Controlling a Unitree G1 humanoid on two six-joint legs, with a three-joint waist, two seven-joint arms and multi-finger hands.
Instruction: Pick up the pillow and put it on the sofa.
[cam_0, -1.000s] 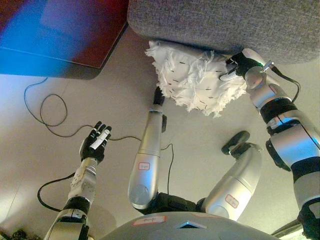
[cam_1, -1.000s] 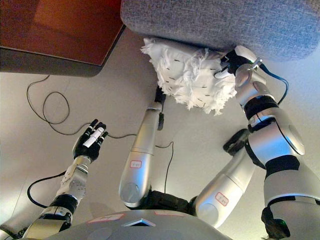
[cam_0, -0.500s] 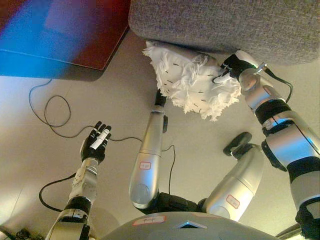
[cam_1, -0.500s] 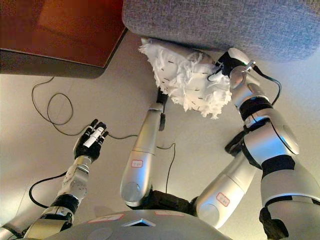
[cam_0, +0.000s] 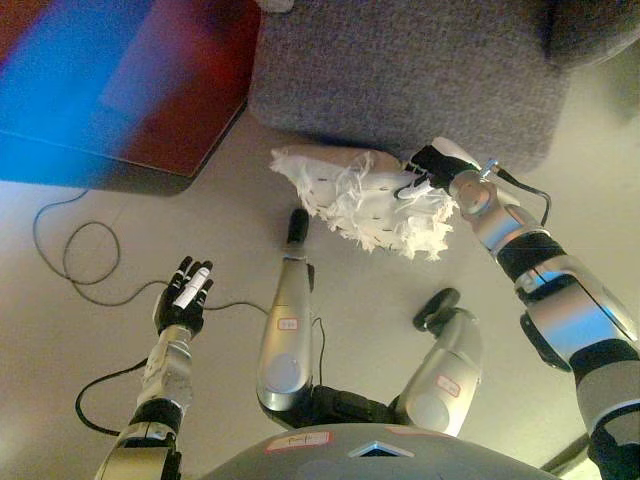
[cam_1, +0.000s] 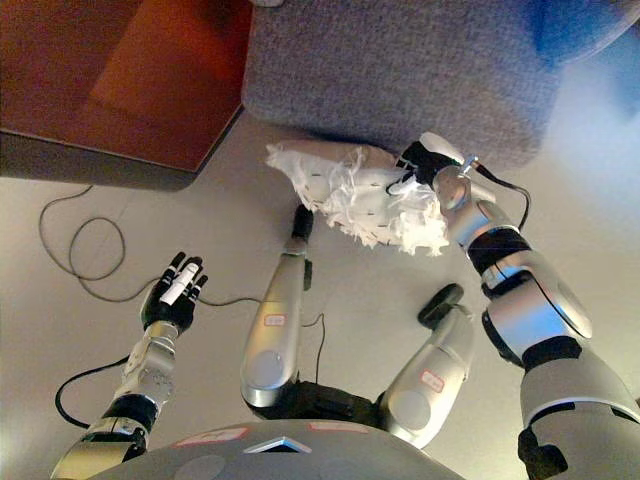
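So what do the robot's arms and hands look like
Both arms are silver-grey metal segments broken by black joint bands. The left hand is dark with a white cover along one finger. The right hand is dark too, with a white fingertip and a rounded silver wrist.

Both arms are silver-grey metal broken by black bands at the joints. The left hand is dark, with a white cover along one of its fingers. The right hand is dark too, with a white tip showing, and sits on a rounded silver wrist. The right forearm widens into a bulky polished segment.
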